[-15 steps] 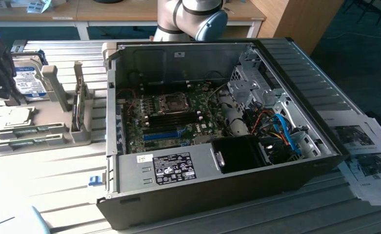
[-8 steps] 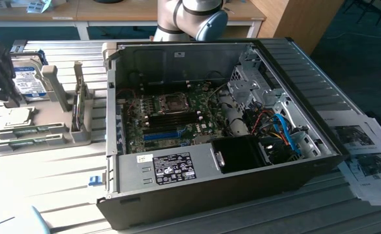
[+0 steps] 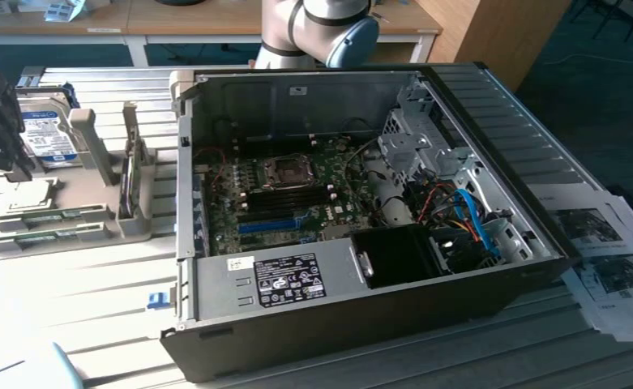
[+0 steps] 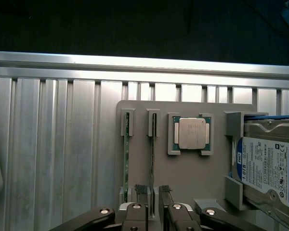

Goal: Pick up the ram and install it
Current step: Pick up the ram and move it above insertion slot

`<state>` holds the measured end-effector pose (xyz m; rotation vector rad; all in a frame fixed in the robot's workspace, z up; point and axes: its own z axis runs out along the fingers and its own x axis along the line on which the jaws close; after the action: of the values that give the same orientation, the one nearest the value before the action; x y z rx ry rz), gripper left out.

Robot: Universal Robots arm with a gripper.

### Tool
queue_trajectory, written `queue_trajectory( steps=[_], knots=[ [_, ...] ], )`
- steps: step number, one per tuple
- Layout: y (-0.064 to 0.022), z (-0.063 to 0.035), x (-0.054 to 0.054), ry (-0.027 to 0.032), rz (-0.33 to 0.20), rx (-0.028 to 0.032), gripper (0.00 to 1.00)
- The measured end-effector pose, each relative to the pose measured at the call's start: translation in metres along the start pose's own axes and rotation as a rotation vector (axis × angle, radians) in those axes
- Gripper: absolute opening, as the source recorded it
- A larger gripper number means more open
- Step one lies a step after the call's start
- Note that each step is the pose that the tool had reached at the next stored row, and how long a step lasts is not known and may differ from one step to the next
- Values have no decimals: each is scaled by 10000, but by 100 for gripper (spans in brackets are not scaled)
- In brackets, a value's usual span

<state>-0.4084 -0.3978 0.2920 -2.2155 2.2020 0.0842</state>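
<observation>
Though parted, pincer (image 4: 153, 191) above ram (image 4: 154, 154).

Two ram sticks (image 4: 126, 163), on edge, side by side in one grey holder (image 4: 192, 178). One CPU (image 4: 194, 133) and one hard drive (image 4: 267, 166) in that same holder. One open PC case (image 3: 348, 324) on the desk (image 3: 100, 275). Overlapping printed sheets (image 3: 608, 259) at the desk's edge on the exterior view's right, count unclear.
</observation>
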Motion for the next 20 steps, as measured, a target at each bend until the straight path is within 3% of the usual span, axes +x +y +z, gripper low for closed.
queue_trajectory(
  steps=[20],
  knots=[
    [-4,134,7,1,-1,0,24]
  ],
)
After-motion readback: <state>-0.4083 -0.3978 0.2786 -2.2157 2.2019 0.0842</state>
